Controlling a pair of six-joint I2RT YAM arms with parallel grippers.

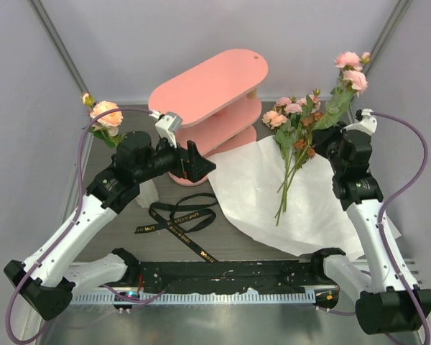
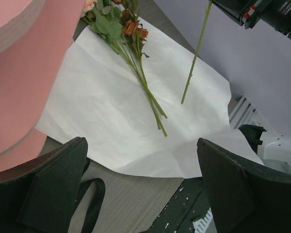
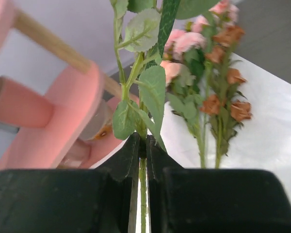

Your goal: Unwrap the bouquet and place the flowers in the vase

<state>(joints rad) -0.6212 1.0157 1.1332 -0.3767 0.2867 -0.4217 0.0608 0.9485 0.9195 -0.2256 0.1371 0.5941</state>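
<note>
Pink shelf [image 1: 208,86] stands just beside your left gripper [image 2: 140,141] — fully spread, holding nothing, its arm masking the vase [image 1: 149,192]; right gripper [image 3: 142,148] clamps one flower stem [image 3: 142,189].

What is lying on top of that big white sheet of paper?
A loose bunch of flowers, stems pointing toward the arms. The right gripper holds another stem up over it. The right arm covers part of the paper.
</note>
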